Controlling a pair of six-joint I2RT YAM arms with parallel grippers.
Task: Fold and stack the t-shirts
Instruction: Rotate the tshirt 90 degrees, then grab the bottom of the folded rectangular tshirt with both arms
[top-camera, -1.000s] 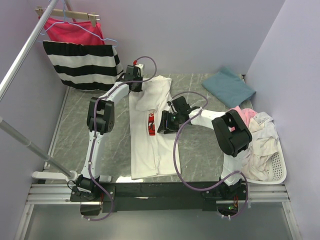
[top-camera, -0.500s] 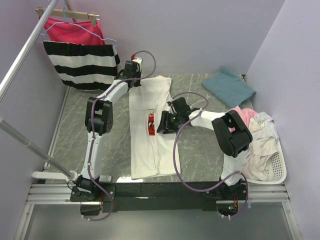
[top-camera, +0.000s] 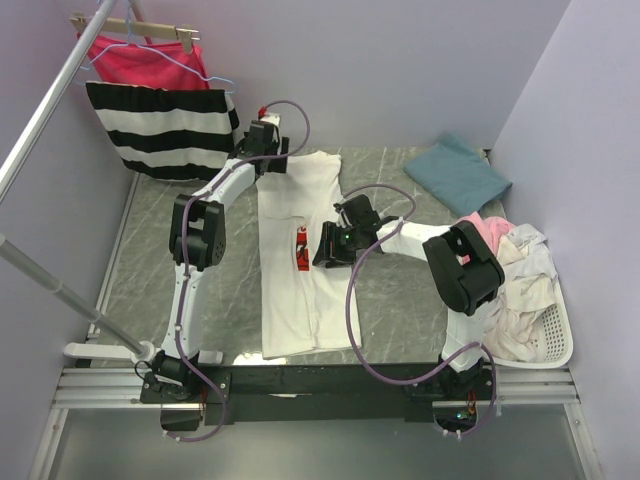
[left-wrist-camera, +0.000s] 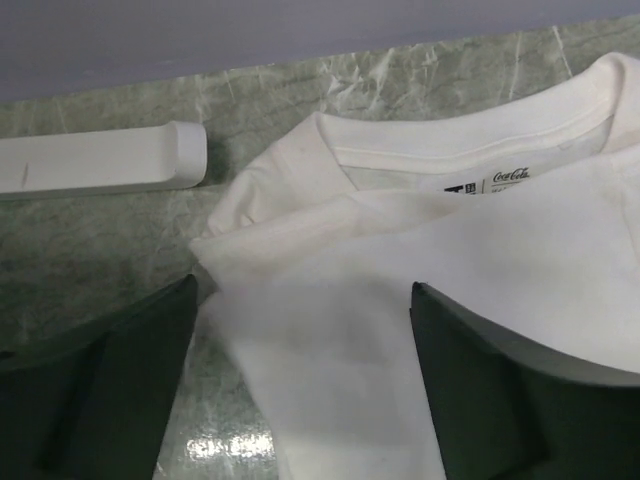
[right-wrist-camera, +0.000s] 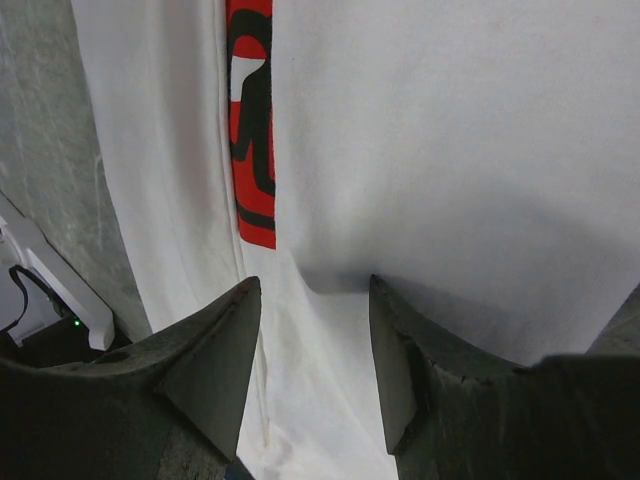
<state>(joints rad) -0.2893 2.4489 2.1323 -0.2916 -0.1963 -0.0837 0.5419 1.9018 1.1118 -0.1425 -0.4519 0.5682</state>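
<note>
A white t-shirt (top-camera: 298, 270) with a red logo print (top-camera: 301, 248) lies folded lengthwise down the middle of the table. My left gripper (top-camera: 267, 152) is at its collar end, open, and the left wrist view shows the collar (left-wrist-camera: 470, 150) and shoulder lying flat just ahead of the gripper (left-wrist-camera: 303, 290). My right gripper (top-camera: 326, 246) hovers open over the shirt's middle, with the folded edge and the logo (right-wrist-camera: 250, 120) under its fingers (right-wrist-camera: 225, 340). A folded teal-blue t-shirt (top-camera: 458, 172) lies at the back right.
A white basket (top-camera: 560, 345) at the right holds a heap of pale white and pink t-shirts (top-camera: 515, 270). A striped garment (top-camera: 165, 130) and a red-pink one (top-camera: 145, 62) hang from a rail (top-camera: 50, 105) at the back left. A white bar (left-wrist-camera: 100, 160) lies near the collar.
My left gripper moved toward the back with the shirt's shoulder, flattening the bunched top, then opened and let go. The right gripper has barely shifted.
</note>
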